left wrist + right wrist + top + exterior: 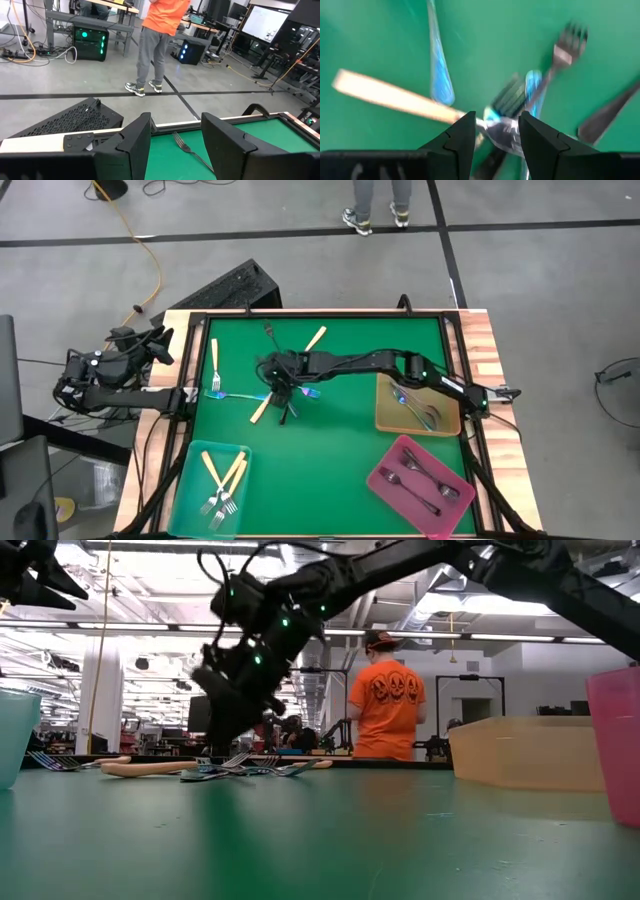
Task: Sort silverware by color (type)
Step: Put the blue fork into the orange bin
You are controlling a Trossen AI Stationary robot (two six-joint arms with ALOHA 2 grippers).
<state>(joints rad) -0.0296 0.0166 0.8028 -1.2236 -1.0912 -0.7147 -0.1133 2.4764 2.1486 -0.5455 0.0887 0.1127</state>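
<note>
The right gripper (pixel 272 370) hangs over the heap of forks (pixel 285 390) in the middle of the green mat (pixel 330 450), its fingers (pixel 462 137) parted with a shiny fork head showing between them; I can't tell whether they touch it. The heap is a tangle: blue ones, dark ones and a cream-handled fork (pixel 395 97) crossing, and where one ends and the next begins is hard to make out.

The left gripper (pixel 150 345) waits off the table's left edge, fingers (pixel 132 145) apart and empty.

Open mat lies in front of the heap, between the teal tray (pixel 195 480) holding cream forks and the pink tray (pixel 385 480) holding dark ones. The tan tray (pixel 385 415) sits by the right edge, partly under the arm. A person (pixel 388 705) in orange stands beyond the far edge.
</note>
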